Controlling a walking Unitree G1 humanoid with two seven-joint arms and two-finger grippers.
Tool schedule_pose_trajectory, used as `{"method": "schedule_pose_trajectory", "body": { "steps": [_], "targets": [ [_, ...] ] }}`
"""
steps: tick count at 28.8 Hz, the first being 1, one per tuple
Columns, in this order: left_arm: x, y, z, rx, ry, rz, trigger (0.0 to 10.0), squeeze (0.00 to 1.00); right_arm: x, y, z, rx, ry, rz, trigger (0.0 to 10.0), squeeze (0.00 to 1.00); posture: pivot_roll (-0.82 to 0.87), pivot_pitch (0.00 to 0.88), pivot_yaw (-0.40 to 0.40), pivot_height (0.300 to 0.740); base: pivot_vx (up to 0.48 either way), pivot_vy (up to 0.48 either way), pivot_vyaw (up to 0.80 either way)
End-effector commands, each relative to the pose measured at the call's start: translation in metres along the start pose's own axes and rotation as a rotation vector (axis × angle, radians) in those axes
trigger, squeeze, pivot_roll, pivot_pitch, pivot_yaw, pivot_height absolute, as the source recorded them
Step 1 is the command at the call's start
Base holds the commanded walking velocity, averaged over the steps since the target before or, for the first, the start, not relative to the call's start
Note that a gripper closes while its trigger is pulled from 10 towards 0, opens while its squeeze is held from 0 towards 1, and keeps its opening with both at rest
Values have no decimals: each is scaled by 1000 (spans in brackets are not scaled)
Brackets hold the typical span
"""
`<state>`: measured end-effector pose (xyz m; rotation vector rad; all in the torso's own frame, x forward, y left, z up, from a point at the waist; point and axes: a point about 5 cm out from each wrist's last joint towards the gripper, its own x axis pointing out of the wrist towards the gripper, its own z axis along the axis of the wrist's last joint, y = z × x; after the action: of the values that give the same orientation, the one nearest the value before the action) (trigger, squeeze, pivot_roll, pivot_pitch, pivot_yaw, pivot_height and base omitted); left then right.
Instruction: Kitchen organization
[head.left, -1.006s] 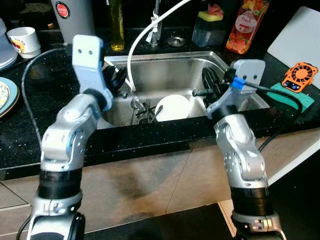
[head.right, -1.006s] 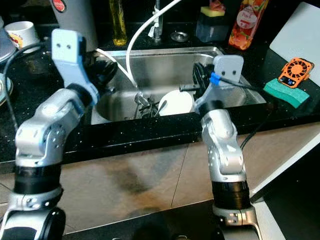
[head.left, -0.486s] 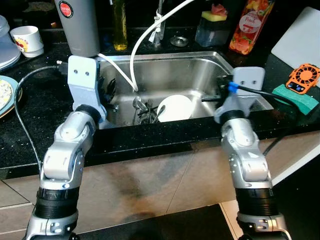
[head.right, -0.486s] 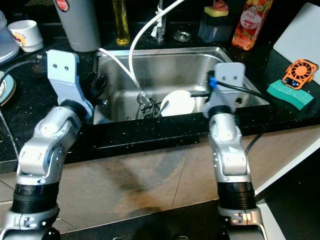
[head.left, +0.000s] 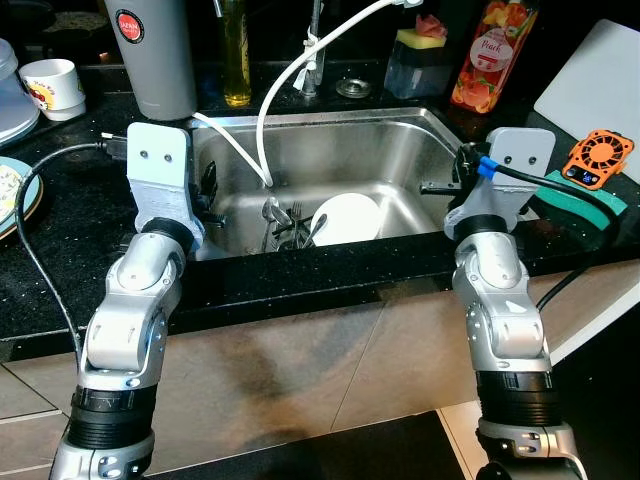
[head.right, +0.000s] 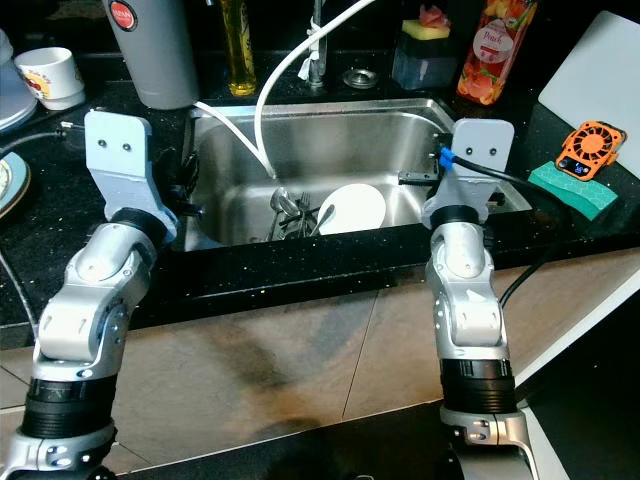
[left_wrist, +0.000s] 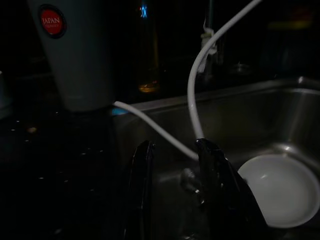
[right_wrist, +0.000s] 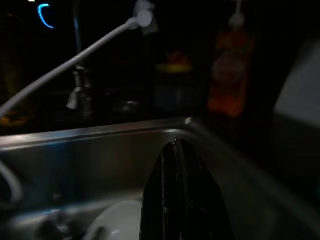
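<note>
White plate (head.left: 345, 217) tilted in sink (head.left: 330, 135) against cutlery (head.left: 285, 222): rigid, slick, breakable; take the upper rim. Left gripper (left_wrist: 175, 165) parted, empty; right gripper (right_wrist: 176, 165) pressed closed, empty.

The sink (head.left: 400, 150) is showing brushed, softly gleaming stainless steel, and the black table (head.left: 90, 250) around it is shining like polished stone with pale speckles. A white plate (head.left: 348, 215) in the basin is looking smooth and glossy, like glazed ceramic. The white hose (head.left: 290, 75) is reading as smooth plastic. The green sponge (head.right: 572, 187) is looking matt and rough. The arms' silver casings are glinting like metal.
</note>
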<state>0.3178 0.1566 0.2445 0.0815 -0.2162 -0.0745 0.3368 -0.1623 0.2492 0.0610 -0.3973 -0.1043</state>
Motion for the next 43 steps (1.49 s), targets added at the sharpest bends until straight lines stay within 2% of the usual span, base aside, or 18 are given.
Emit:
{"method": "schedule_pose_trajectory", "body": {
  "steps": [1, 2, 3, 4, 6, 8, 19, 43],
  "targets": [
    [-1, -6, -9, -9, 23, -18, 10000, 0, 0, -2, -6, 48, 42, -16, 10000, 0, 128, 40, -42, 740, 0, 0, 0],
    [-1, -8, -9, -23, 24, -19, 10000, 0, -1, -1, -9, 84, 58, -24, 10000, 0, 128, 40, -42, 740, 0, 0, 0],
    [0, -8, -11, -77, 38, -12, 10000, 0, -2, -2, -12, 106, 68, -30, 10000, 0, 126, 42, -40, 740, 0, 0, 0],
    [0, -8, -11, -77, 38, -12, 10000, 0, -2, -2, -12, 106, 68, -30, 10000, 0, 126, 42, -40, 740, 0, 0, 0],
    [0, -7, -12, -170, 54, 5, 10000, 0, -4, -4, -13, 145, 71, -48, 10000, 0, 120, 40, -36, 740, 0, 0, 0],
    [1, -7, -12, -182, 51, 1, 10000, 0, -5, -6, -14, 156, 70, -56, 10000, 0, 120, 40, -36, 740, 0, 0, 0],
    [7, -16, -8, -172, 24, -61, 10000, 0, -6, -15, -13, 171, 59, -97, 10000, 0, 94, 24, -14, 740, 0, 0, 0],
    [12, -16, -7, -149, 15, -64, 10000, 0, -8, -12, -12, 174, 55, -79, 10000, 0, 95, 18, -5, 740, 0, 0, 0]
  ]
}}
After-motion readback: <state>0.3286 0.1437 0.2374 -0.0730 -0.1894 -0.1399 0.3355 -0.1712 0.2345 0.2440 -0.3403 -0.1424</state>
